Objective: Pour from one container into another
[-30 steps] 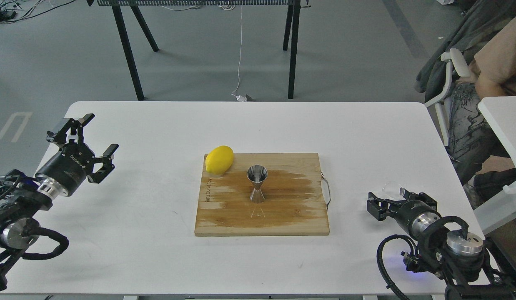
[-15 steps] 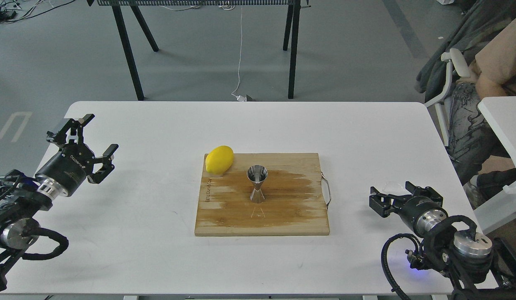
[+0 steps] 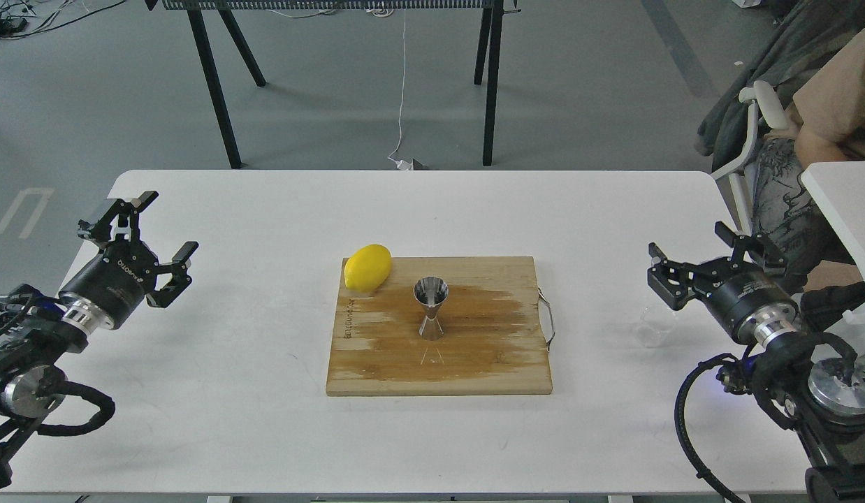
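Note:
The clear glass cup [image 3: 652,329] stands upright on the white table [image 3: 265,433], right of the board, faint against the surface. My right gripper [image 3: 687,239] hovers above and just behind it, open, with nothing between its fingers. The shiny steel jigger [image 3: 431,307] stands upright in the middle of the wooden cutting board [image 3: 474,363]. My left gripper [image 3: 168,223] is open and empty over the table's left side, far from both.
A yellow lemon [image 3: 367,267] lies on the board's back left corner. The board has a metal handle [image 3: 548,320] on its right edge. A seated person [image 3: 817,140] and a second white table [image 3: 848,209] are close at the right. A black-legged frame [image 3: 492,84] stands behind.
My right gripper let go of the glass cup, leaving it upright on the table, then rose and drew back to the right. The left arm stayed still.

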